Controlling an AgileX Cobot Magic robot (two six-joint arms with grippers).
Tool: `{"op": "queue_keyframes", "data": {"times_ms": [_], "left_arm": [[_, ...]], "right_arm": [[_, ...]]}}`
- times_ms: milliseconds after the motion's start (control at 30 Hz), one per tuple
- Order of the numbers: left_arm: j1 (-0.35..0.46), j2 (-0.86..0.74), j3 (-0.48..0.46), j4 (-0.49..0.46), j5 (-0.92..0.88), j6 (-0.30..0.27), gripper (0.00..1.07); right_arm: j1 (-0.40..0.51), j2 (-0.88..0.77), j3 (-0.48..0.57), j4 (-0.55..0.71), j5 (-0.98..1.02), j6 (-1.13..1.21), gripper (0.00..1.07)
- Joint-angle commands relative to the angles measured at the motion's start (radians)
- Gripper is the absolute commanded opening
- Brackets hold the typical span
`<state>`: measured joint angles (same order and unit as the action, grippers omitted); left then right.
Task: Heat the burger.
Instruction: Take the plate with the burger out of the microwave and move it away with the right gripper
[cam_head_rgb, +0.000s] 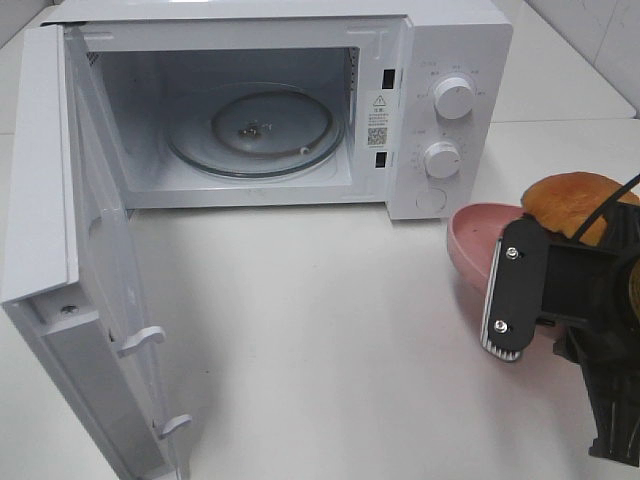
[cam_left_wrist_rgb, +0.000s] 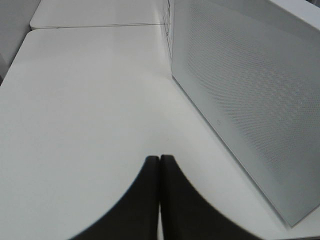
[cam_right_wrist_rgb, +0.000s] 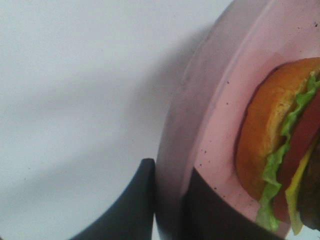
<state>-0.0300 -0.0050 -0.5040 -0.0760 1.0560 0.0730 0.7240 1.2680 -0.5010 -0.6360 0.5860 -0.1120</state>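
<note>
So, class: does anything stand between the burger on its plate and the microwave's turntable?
Nothing visible does. The microwave door stands wide open, the glass turntable is bare, and the table between the pink plate holding the burger and the opening is clear.

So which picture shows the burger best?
The right wrist view: the burger is at its right edge, showing bun, lettuce and cheese up close. The high view shows only its bun top behind the arm. The left wrist view shows none of it.

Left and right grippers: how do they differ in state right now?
The left gripper is shut on nothing above bare table; the right gripper is shut on the pink plate rim, one finger each side. Only the right one carries the burger. Both have dark fingers.
</note>
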Motion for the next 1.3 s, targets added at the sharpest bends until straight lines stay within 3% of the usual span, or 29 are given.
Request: {"op": "queue_keyframes", "data": {"times_ms": [33, 367, 533, 800, 1133, 1300], "left_arm": [[0.001, -0.02, 0.004, 0.003, -0.016, -0.006, 0.0], [0.001, -0.02, 0.004, 0.003, -0.016, -0.006, 0.0], [0.001, -0.02, 0.004, 0.003, -0.016, -0.006, 0.0], [0.001, -0.02, 0.004, 0.003, -0.016, -0.006, 0.0], [0.001, -0.02, 0.004, 0.003, -0.016, -0.006, 0.0], [0.001, -0.02, 0.004, 0.003, -0.016, -0.006, 0.0]], "right_arm": [[-0.006, 0.002, -0.004, -0.067, 0.028, 0.064, 0.0], [-0.02, 0.177, -0.009, -0.191, 0.069, 0.393, 0.0], [-0.182, 0.29, -0.086, -0.194, 0.029, 0.447, 0.0], [-0.315, 0.409, -0.201, -0.183, -0.01, 0.447, 0.0], [-0.319, 0.459, -0.209, -0.117, -0.063, 0.447, 0.04], [-0.319, 0.459, -0.209, -0.076, -0.078, 0.447, 0.18]]}}
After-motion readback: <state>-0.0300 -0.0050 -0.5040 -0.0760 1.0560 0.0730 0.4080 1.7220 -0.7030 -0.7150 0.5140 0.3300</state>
